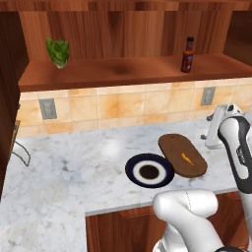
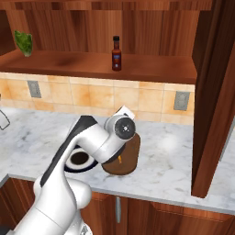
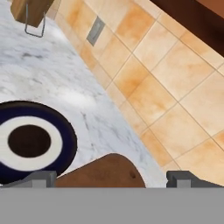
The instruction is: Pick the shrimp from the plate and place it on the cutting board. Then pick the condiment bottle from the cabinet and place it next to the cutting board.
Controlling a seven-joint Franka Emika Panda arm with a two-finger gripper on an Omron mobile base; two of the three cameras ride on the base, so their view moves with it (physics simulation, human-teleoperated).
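The tiny orange shrimp lies on the oval dark wooden cutting board, just right of the navy-rimmed plate, whose brown centre is bare. My gripper is open and holds nothing. It hovers above the board's far end, tilted toward the plate and the tiled wall. In the left base view the gripper hangs at the board's right side. The dark red condiment bottle stands upright on the cabinet shelf, well above and apart from the hand.
A green leafy vegetable sits at the shelf's left end. Wall outlets are set in the tiled backsplash. A tall wooden panel bounds the counter on the right. A wire-handled wooden item stands far left.
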